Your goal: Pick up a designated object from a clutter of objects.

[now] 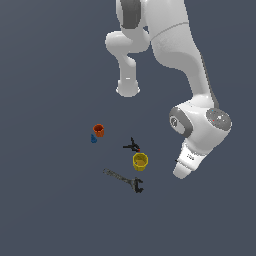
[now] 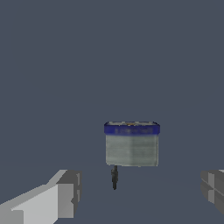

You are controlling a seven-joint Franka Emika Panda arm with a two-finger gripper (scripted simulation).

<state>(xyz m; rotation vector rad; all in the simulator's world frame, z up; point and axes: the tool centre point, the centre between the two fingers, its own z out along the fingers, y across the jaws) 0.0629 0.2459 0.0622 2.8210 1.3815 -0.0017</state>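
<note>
The designated object (image 2: 131, 144) fills the middle of the wrist view: a light-grey block with a dark blue rim, lying on the dark floor. My gripper (image 2: 140, 192) is open, its two grey fingers (image 2: 61, 197) spread wide on either side and short of the object, touching nothing. A thin dark stub (image 2: 114, 177) shows by the object's near edge. In the exterior view the arm's white hand (image 1: 186, 165) hangs low at the exterior view's right of the yellow cup (image 1: 140, 160), and the designated object is hidden there.
The clutter lies at the exterior view's left of the hand: an orange cup (image 1: 99, 130), a small blue bit (image 1: 93, 139), a black clamp (image 1: 132, 146) and a long grey wrench (image 1: 122, 179). The arm's base (image 1: 128, 90) stands behind them.
</note>
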